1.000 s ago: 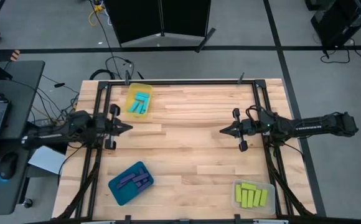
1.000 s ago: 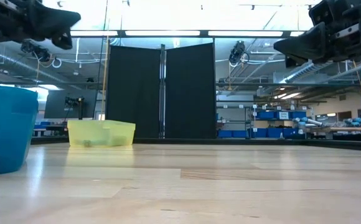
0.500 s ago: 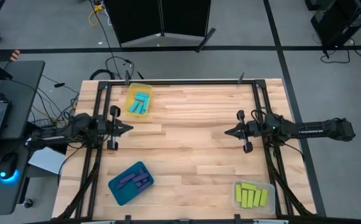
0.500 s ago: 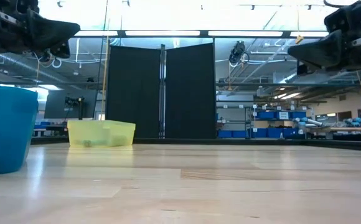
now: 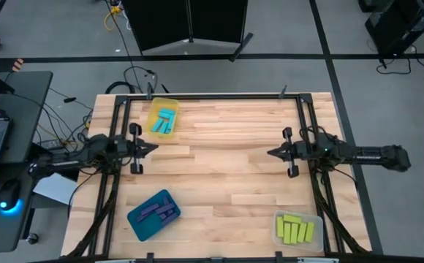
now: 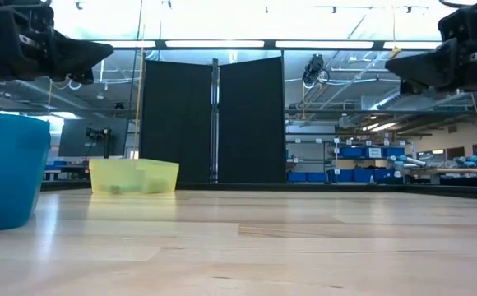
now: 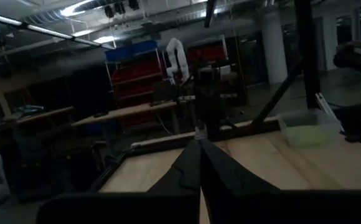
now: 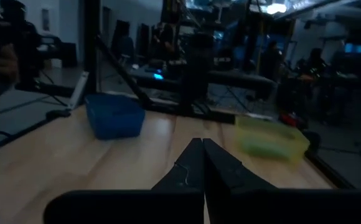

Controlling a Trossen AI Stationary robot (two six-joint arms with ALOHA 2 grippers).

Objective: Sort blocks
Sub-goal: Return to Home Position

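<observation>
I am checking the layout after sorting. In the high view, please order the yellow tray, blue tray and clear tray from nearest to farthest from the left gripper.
From the left gripper, on the picture's left:
1. Yellow tray, upper left.
2. Blue tray, lower left.
3. Clear tray, lower right, on the opposite side.

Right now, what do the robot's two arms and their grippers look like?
The left arm and right arm are slim, matte-black jointed tubes with thin black cables looping at the wrists. The left gripper and right gripper each have a black crossbar and two dark wedge-shaped fingers. The right forearm carries a faint, unreadable pale marking.
</observation>
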